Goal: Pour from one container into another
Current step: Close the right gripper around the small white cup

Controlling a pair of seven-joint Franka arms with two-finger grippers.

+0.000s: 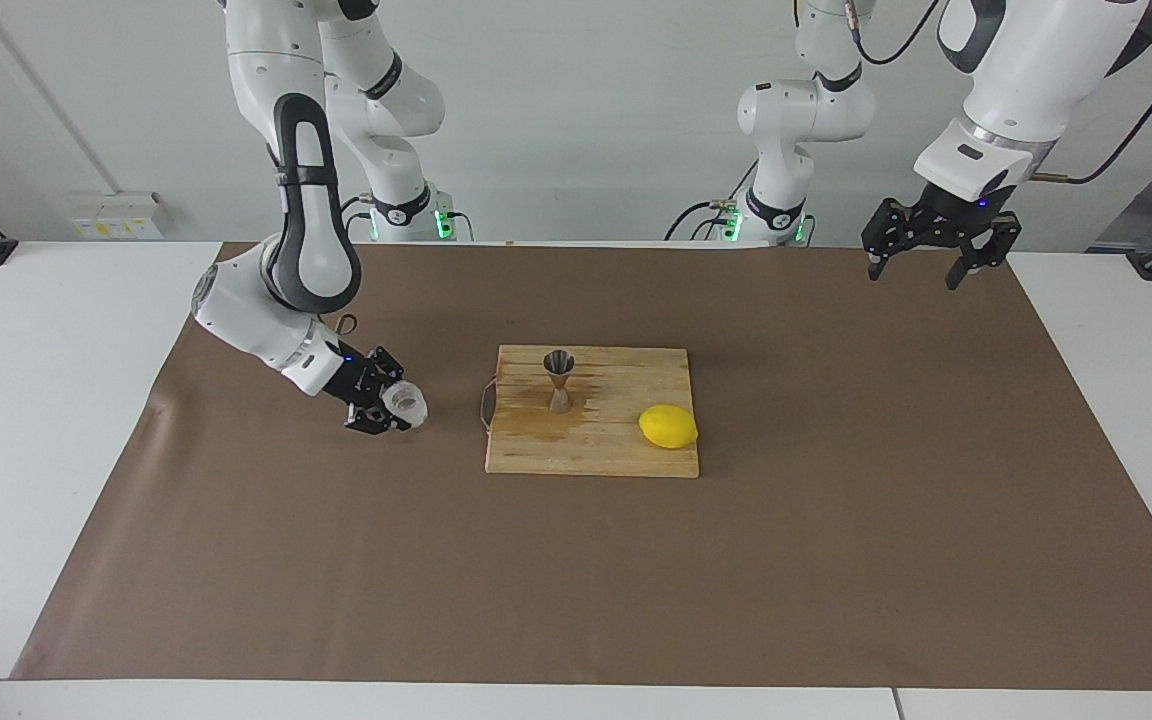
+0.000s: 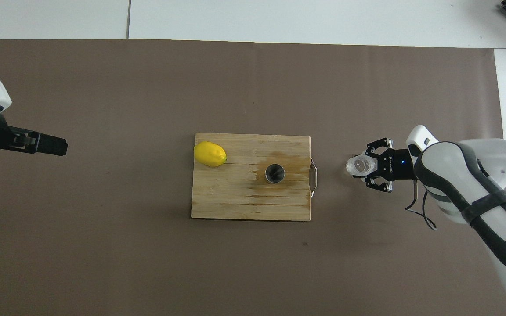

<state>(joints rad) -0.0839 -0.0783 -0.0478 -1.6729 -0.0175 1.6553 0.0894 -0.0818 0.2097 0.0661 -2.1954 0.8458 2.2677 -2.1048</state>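
**Right gripper clamped on the glass cup, short of the board**

The right gripper has its fingers closed around the glass cup, taking it from the side and low down. That hold seems chosen so that a roll of the wrist can tip the cup without a finger crossing its mouth. In the overhead view the cup looks tilted, not upright. Whether it is clear of the brown mat or sitting on it cannot be told. It is toward the right arm's end of the table, near the board's handle but apart from it.

The metal jigger stands upright on the wooden board, on the half toward the cup, its dark mouth facing up to receive a pour. A darker stain on the wood surrounds its foot; the board probably serves to catch drips. A lemon lies on the same board toward the left arm's end, well out of the pouring path.

The left gripper waits with fingers apart, high over the mat's edge at its own end, clear of the work.

By this reading the cup is gripped; carrying and pouring remain.
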